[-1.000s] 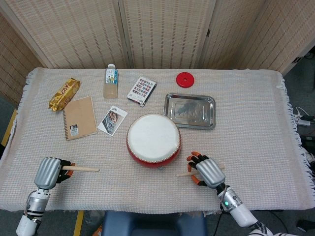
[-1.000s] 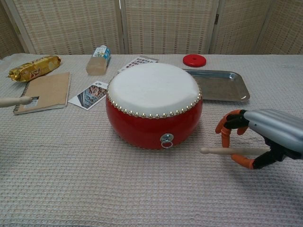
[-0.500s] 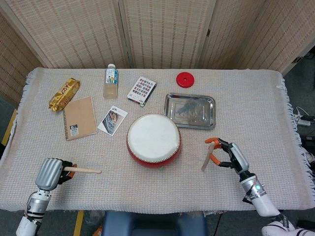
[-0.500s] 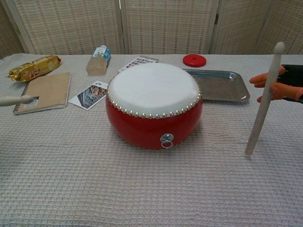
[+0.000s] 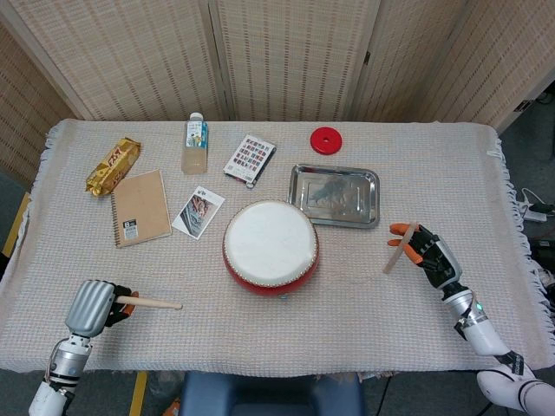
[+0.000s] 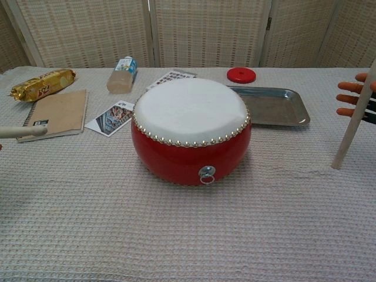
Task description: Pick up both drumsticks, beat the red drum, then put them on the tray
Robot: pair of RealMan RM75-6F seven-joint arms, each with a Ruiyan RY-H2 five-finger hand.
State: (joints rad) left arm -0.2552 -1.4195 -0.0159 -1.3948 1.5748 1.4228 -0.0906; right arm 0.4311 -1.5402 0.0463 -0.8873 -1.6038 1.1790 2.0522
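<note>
The red drum (image 5: 270, 247) with its white skin (image 6: 189, 110) stands mid-table. Just behind it to the right lies the steel tray (image 5: 335, 195). My left hand (image 5: 93, 305), at the front left, grips one wooden drumstick (image 5: 149, 302) that points right, level above the cloth; only its tip (image 6: 22, 131) shows in the chest view. Off to the drum's right, my right hand (image 5: 427, 251) holds the other drumstick (image 5: 399, 247), which stands steeply upright (image 6: 353, 124), its lower end just above the cloth.
Along the back of the table lie a snack packet (image 5: 113, 165), a spiral notebook (image 5: 140, 207), a small bottle (image 5: 195, 145), two printed cards (image 5: 250, 159) and a red disc (image 5: 326, 139). Woven screens close off the back.
My right hand has lifted its drumstick off the cloth, swung it from flat to nearly upright and carried it right and back. The left hand has drifted slightly toward the front.
</note>
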